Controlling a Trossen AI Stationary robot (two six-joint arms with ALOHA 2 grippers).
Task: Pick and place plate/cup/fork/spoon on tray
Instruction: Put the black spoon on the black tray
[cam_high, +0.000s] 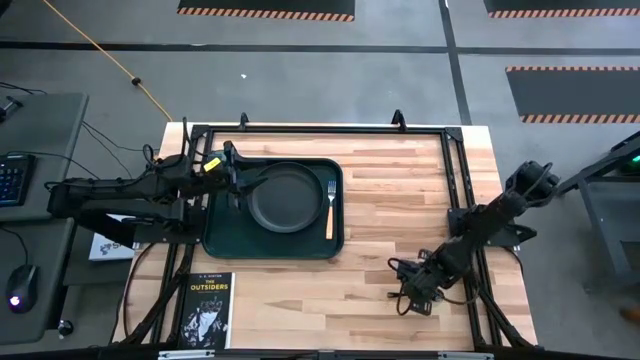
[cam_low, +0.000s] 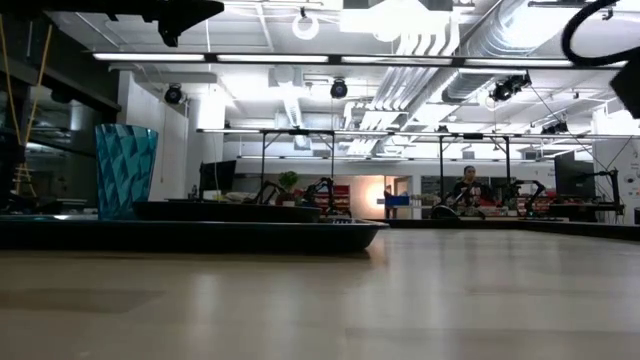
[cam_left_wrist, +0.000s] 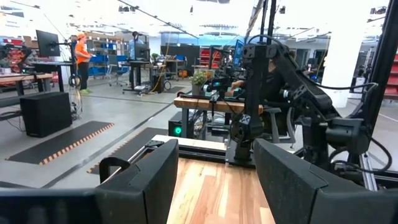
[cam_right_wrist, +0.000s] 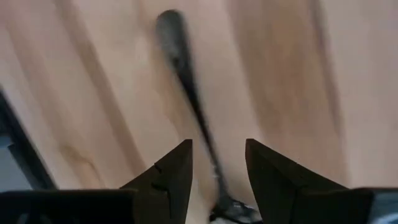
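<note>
The dark green tray (cam_high: 225, 235) lies at the table's left. On it are the dark plate (cam_high: 285, 197) and the tan-handled fork (cam_high: 330, 208). The teal cup (cam_low: 125, 170) stands upright at the tray's left end in the low view. My left gripper (cam_high: 236, 180) is above the tray's left part, open and empty (cam_left_wrist: 216, 155). My right gripper (cam_high: 408, 292) is low over the table's near right part, open (cam_right_wrist: 217, 149). Its fingers stand on either side of the dark spoon's thin handle (cam_right_wrist: 198, 106). The spoon lies flat on the wood.
A black book with white lettering (cam_high: 208, 308) lies at the table's near left corner. Bare wood (cam_high: 390, 190) stretches between the tray and my right arm. A dark frame rail (cam_high: 455, 200) runs along the table's right side.
</note>
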